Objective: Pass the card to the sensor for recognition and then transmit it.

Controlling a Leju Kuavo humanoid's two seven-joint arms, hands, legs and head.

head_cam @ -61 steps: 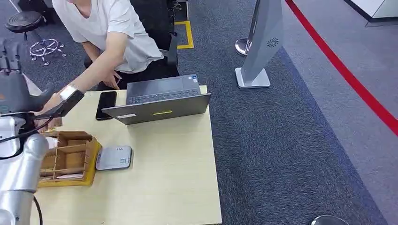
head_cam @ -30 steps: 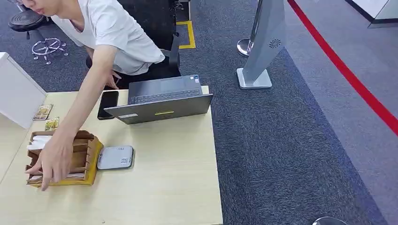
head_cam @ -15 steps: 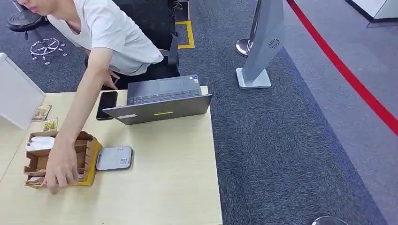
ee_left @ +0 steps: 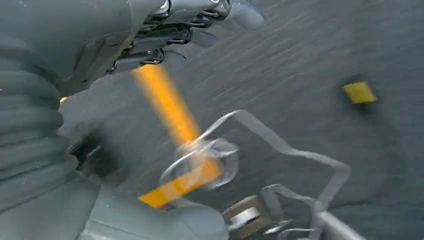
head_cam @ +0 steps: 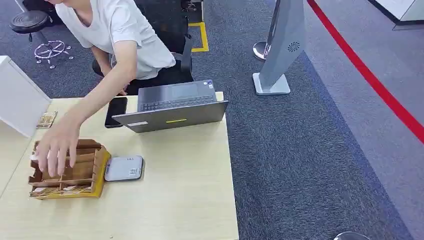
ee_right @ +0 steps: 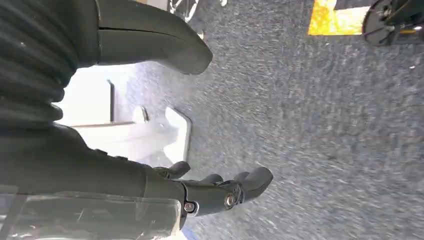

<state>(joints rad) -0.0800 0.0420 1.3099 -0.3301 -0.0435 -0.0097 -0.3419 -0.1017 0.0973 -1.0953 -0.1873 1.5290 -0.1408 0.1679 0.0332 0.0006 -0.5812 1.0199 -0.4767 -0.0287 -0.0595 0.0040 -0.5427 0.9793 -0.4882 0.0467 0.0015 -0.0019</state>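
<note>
Person's hand (head_cam: 56, 142) is lifting off the card box (head_cam: 75, 172) toward its back edge; sensor (head_cam: 124, 168) unmoved on counter (head_cam: 175, 190). Left hand (ee_left: 165, 30) blurred, state unclear; right hand (ee_right: 150, 125) hanging open, empty.

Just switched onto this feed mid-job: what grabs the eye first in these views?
A person leans over the far side of the table, one hand reaching into the brown card organizer at its left. Right beside the organizer lies the small grey sensor, and behind it an open laptop.
</note>
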